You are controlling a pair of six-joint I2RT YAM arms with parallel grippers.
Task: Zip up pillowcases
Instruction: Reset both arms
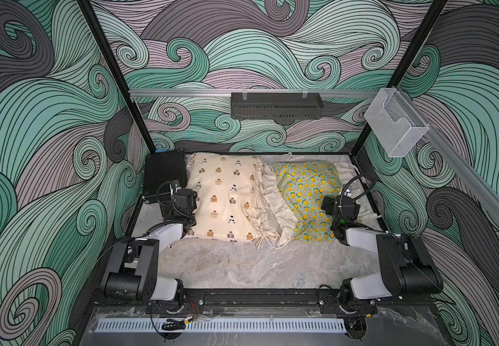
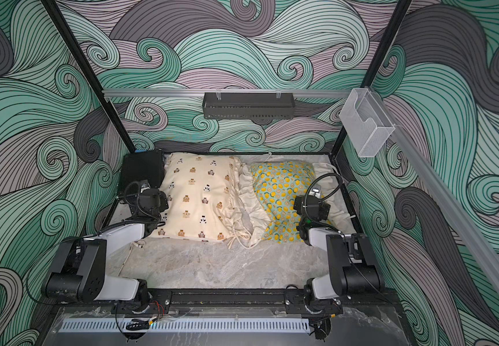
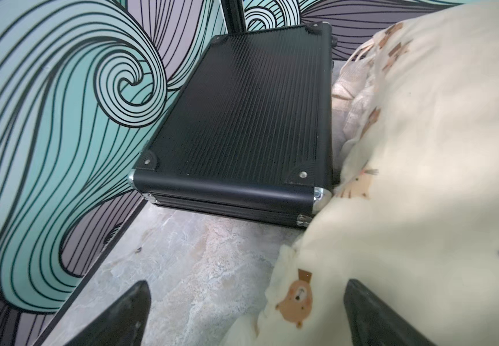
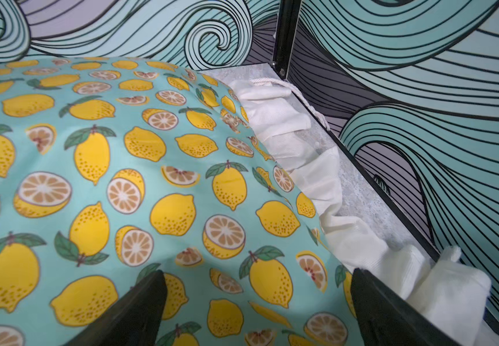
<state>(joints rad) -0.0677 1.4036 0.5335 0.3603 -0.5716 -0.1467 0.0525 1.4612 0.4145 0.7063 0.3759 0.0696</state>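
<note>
Both jaws gape empty: left gripper (image 3: 246,284) at the bear pillowcase's (image 1: 221,194) 9 o'clock edge, right gripper (image 4: 257,272) over the lemon pillowcase's (image 1: 305,191) 3 o'clock side. No zipper shows, so closing here risks pinching ruffle (image 4: 317,179) instead.

The bear pillowcase (image 1: 224,194) is soft cream cloth, smooth and matt. The lemon pillowcase (image 4: 122,149) is smooth cloth too, and its ruffle (image 4: 317,179) is thin white cloth with fine ribs. The tie (image 4: 275,82) is twisted cord. At the table's far left corner, the black case (image 3: 242,104) has a ribbed, matt lid — with shiny metal corner caps (image 3: 318,193). The table (image 3: 182,269) looks like grey stone, a bit rough. The hanging box (image 1: 395,125) is white metal mesh.
</note>
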